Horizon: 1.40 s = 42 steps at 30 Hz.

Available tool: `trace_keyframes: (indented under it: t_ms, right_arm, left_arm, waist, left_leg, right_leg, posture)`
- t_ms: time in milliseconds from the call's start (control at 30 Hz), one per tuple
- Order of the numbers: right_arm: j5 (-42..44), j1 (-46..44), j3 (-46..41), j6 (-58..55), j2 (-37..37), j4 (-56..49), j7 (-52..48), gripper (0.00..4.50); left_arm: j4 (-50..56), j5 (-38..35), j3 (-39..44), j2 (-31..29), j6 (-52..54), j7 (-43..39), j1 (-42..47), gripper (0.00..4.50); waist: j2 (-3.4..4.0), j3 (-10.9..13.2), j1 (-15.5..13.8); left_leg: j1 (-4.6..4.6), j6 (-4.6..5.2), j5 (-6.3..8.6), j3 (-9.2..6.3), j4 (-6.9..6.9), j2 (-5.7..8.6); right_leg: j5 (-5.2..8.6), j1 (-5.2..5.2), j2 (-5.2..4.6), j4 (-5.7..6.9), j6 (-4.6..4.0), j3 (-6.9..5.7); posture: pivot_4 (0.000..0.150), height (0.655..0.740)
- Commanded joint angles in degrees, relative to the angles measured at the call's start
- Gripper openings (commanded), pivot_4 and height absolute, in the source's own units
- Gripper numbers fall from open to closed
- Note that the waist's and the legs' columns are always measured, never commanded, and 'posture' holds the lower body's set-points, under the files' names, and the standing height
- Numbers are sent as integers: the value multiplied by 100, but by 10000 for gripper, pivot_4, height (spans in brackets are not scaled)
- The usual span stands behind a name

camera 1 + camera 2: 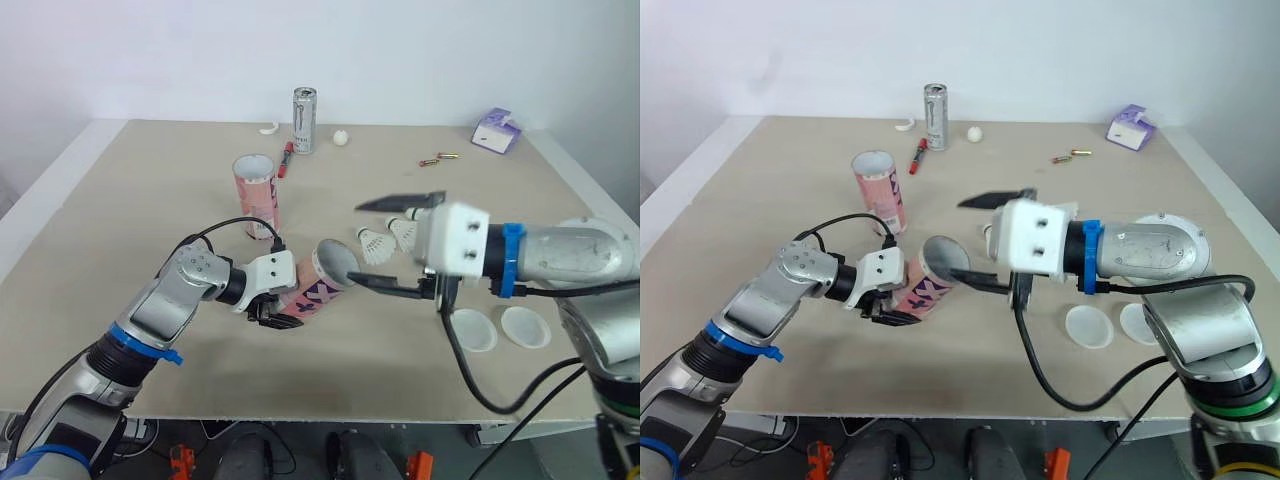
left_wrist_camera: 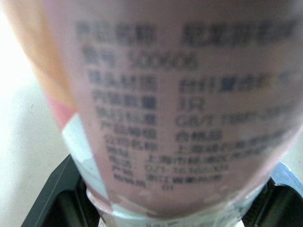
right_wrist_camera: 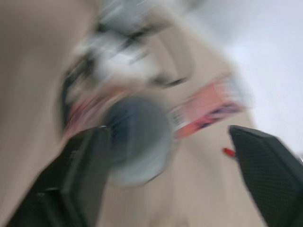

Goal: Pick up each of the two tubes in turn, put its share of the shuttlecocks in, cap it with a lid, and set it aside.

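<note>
My left gripper (image 1: 272,310) is shut on a pink tube (image 1: 318,285), which it holds tilted low over the table with its open mouth towards the right arm. In the left wrist view the tube's printed label (image 2: 180,118) runs up between the two fingers. My right gripper (image 1: 396,245) hovers just right of the tube's mouth, open and holding nothing. Three white shuttlecocks (image 1: 376,246) lie on the table beyond it. The second pink tube (image 1: 256,194) stands upright farther back. Two white lids (image 1: 473,330) lie side by side near the front edge on the right.
At the back of the table (image 1: 120,220) stand a silver can (image 1: 304,120), a red pen (image 1: 286,158), a small white ball (image 1: 341,137) and a white scrap (image 1: 268,127). Two small batteries (image 1: 438,158) and a purple box (image 1: 497,130) lie at the back right.
</note>
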State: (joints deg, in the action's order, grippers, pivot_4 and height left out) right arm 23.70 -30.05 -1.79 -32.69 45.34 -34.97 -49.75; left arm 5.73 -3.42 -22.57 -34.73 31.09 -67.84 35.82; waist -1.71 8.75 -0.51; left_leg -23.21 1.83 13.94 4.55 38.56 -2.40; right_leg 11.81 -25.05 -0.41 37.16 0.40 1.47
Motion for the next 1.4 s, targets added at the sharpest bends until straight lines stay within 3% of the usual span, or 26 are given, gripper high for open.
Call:
trace_keyframes:
  t_ms: [33, 200, 600, 1000, 1400]
  right_arm:
    - [299, 428, -743, -607, -425, 282, 877, 44400]
    - [27, 851, -568, -941, -1223, 901, 1874, 44400]
    - [-16, 513, -345, -1934, -3041, 1323, 3603, 44400]
    - [-195, 368, -212, -2599, -3815, 1403, 4503, 44400]
    - [-764, -47, -2, -2253, -4169, 2125, 4942, 44400]
  left_arm:
    - [-134, 79, -71, -62, 13, 47, -39, 30284]
    - [-79, 66, -61, -168, -21, -17, -107, 30284]
    - [37, 31, -18, -244, 57, 74, -195, 30284]
    - [-163, 9, 143, -559, -200, 47, -283, 30284]
    - [-57, -229, 289, -755, -312, -150, -460, 30284]
  waist:
    - [-3, -3, 3]
    - [1, -2, 12]
    - [8, -2, 45]
    - [9, -3, 187]
    - [9, -2, 255]
  left_leg:
    - [0, 1, -1, 11, -2, 3]
    - [4, 2, -2, 10, 0, 0]
    - [3, 7, -5, 17, -6, -11]
    - [5, 6, -5, 14, -13, -21]
    - [6, 2, -6, 18, -30, -27]
  right_leg:
    - [-5, -6, -2, 0, 1, 8]
    - [-5, -4, 2, 1, -1, 9]
    - [-8, -17, 22, 12, -8, 19]
    - [-8, -20, 30, 14, -13, 18]
    - [-14, -30, 41, 14, -10, 25]
  posture:
    - [1500, 7400]
    - [1500, 7400]
    - [1500, 7400]
    - [1500, 7400]
    - [1500, 7400]
